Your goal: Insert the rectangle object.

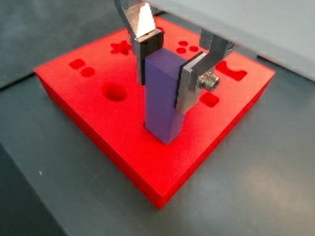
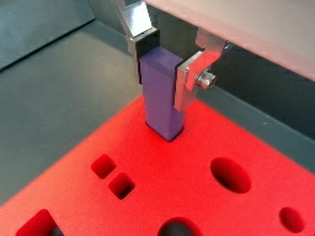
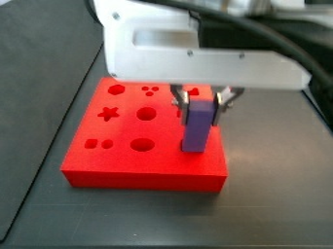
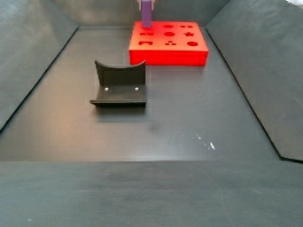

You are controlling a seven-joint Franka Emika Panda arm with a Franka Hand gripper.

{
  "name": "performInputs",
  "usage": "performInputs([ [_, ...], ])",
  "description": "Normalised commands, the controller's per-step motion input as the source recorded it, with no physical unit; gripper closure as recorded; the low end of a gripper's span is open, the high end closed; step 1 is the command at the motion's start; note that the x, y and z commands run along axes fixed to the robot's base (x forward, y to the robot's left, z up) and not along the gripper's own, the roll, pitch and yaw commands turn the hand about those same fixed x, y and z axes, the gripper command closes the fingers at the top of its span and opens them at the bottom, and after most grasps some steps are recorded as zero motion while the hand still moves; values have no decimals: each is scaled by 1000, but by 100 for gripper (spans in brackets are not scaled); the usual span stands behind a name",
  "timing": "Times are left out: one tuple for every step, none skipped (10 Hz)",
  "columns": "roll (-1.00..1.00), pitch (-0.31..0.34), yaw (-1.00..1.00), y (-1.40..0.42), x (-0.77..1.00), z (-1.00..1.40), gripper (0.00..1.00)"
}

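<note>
The rectangle object [image 1: 163, 97] is a slim purple block standing upright on the red board [image 1: 105, 120], near one edge of it. Its lower end meets the board's top face with a thin dark line round it [image 2: 168, 132]. My gripper [image 1: 171, 63] is shut on the block's upper end, one silver finger on each side, as both wrist views show [image 2: 169, 63]. In a side view the block [image 3: 197, 124] stands at the board's right part under the gripper [image 3: 208, 96]. In the far side view the block, the board and the dark curved holder show.
The red board has several shaped holes, among them round holes [image 1: 114, 92], a star [image 3: 109, 114] and small squares [image 2: 112, 177]. A dark grey curved holder [image 4: 120, 84] stands on the dark floor in front of the board. Sloping dark walls [image 4: 35, 80] bound the floor.
</note>
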Motion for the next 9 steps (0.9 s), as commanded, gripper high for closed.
performInputs([
  [0,-10,11,0,269,-374,100],
  [31,0,0,0,0,-254,100],
  [67,0,0,0,0,-194,100],
  [0,0,0,0,0,-103,100],
  [-26,-214,0,0,-57,-763,100],
  [0,-214,0,0,-86,-843,100],
  [64,-189,0,-43,-111,-820,100],
  [0,-44,0,0,0,-160,100],
  [0,0,0,0,0,0,100],
])
